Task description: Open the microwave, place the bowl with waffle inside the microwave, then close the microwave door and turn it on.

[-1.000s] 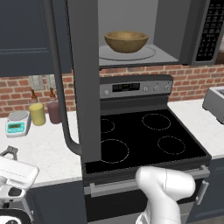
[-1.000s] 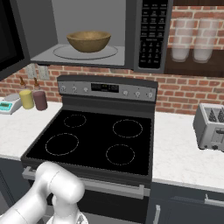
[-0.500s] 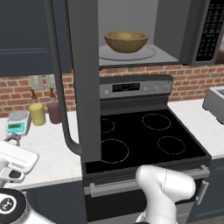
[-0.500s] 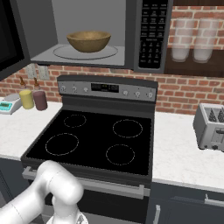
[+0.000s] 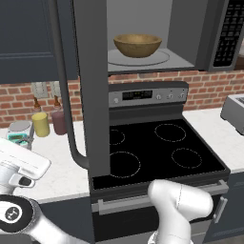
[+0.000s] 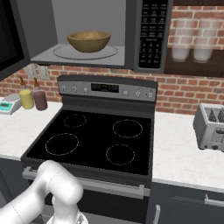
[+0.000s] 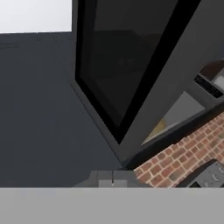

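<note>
While the bowl point(image 5: 137, 45) sits in the microwave point(image 6: 94, 33), the fingers point(image 7: 112, 177) are closed, empty.

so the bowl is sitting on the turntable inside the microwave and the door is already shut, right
Not quite. The bowl does sit on the turntable inside the microwave, but the microwave door is open, swung out edge-on toward the camera in the left base view.

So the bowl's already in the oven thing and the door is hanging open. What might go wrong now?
Two risks, I would guess. The microwave door stands wide open, edge-on toward the robot, so the arm, now low at the left, may clip it or its handle when swinging up. The bowl sits on the turntable, so a hard slam could jolt it.
</note>
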